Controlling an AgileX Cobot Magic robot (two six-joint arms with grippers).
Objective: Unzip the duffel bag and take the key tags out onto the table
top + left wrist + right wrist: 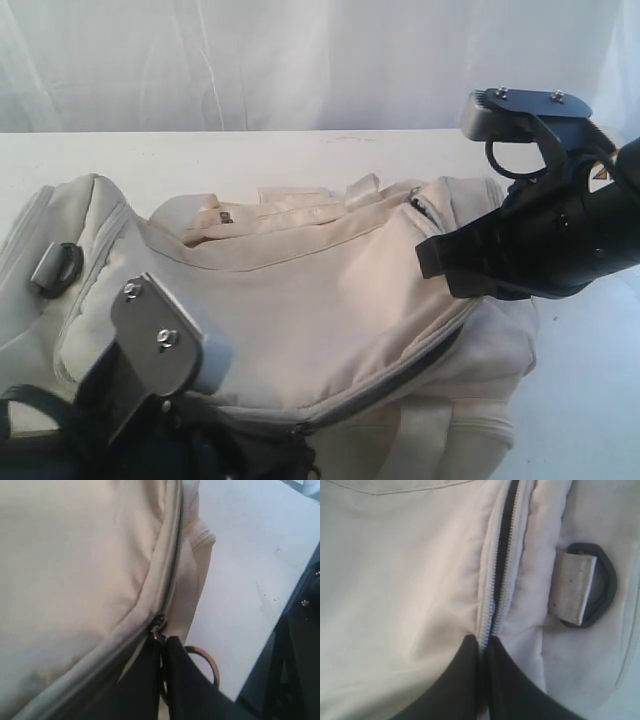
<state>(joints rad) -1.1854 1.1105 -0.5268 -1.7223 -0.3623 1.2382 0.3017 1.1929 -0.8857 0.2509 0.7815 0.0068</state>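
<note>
The beige duffel bag (300, 290) lies across the white table (250, 155). Its grey zipper (400, 375) runs along the near side. My left gripper (162, 642) is shut on the small metal zipper pull (159, 626) at the bag's near edge, low in the exterior view (295, 445). My right gripper (484, 642) is shut on the bag's fabric right at the zipper line (497, 580), by the bag's right end (428, 262). A dark gap shows between the zipper teeth farther along. The key tags are hidden.
A black-and-metal strap ring (587, 592) sits on the bag's end beside my right gripper; another one (55, 268) is on the left end. A brownish ring (212, 662) shows behind my left fingers. Webbing handles (300, 200) lie on top. Bare table (250, 555) lies beside the bag.
</note>
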